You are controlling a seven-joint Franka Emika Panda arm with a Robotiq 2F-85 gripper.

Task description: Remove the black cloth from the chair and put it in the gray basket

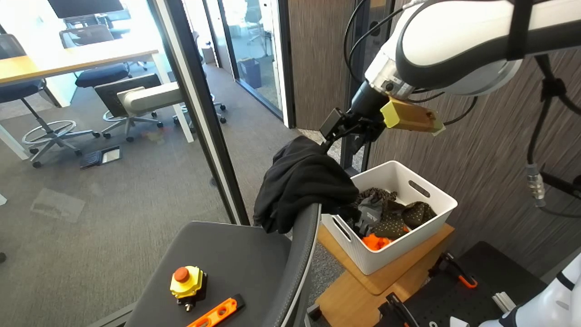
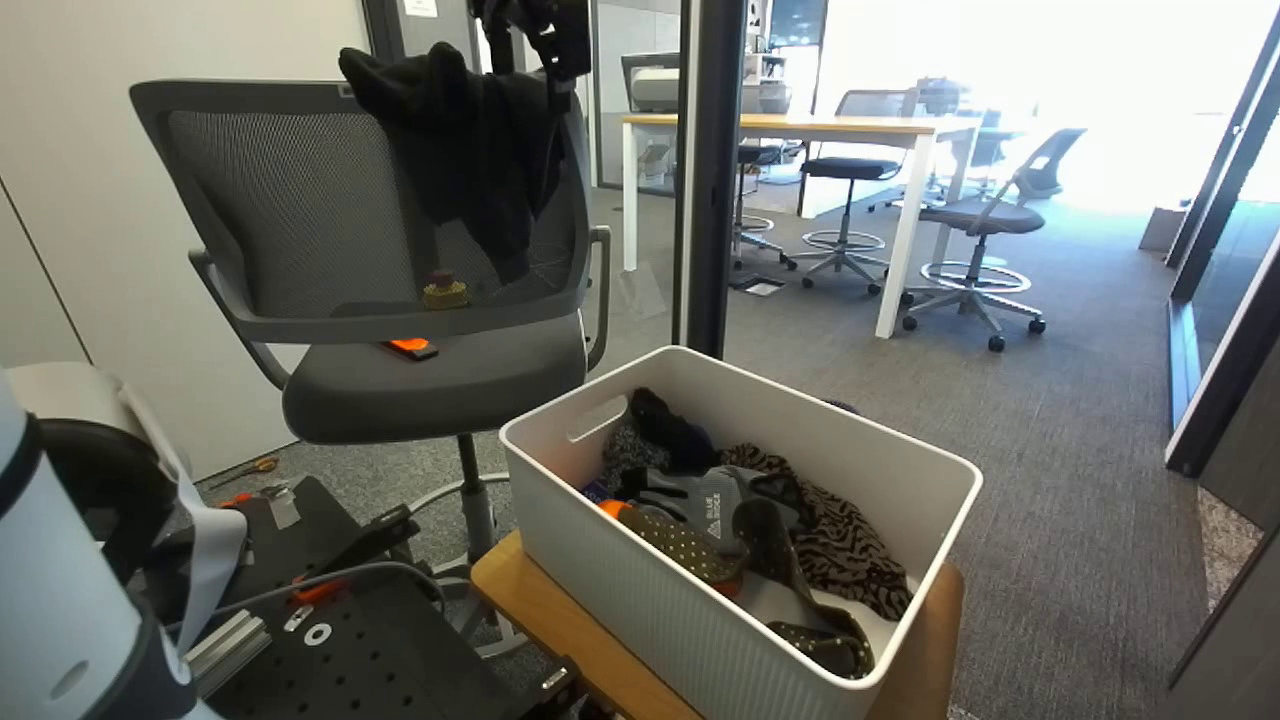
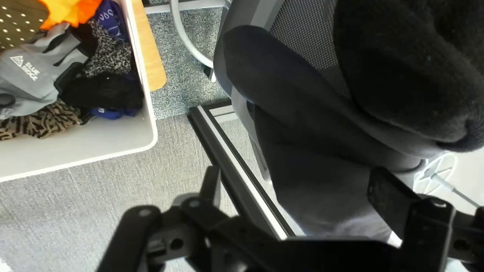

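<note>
The black cloth (image 1: 304, 181) hangs over the top corner of the grey chair's (image 1: 227, 254) backrest. In an exterior view it drapes down the mesh back (image 2: 470, 150), and it fills the right of the wrist view (image 3: 321, 143). My gripper (image 1: 341, 144) is open at the cloth's upper edge; it also shows at the top of an exterior view (image 2: 530, 75). In the wrist view the fingers (image 3: 300, 192) stand wide apart with cloth visible between them. Contact is unclear. The light grey-white basket (image 1: 376, 261) stands beside the chair and holds several cloths and gloves.
The basket stands on a wooden stool (image 1: 376, 284). A yellow-and-red button box (image 1: 187, 281) and an orange tool (image 1: 220, 313) lie on the chair seat. A dark glass-wall post (image 1: 199, 109) rises behind the chair. A black perforated platform (image 2: 370, 650) holds tools near the robot base.
</note>
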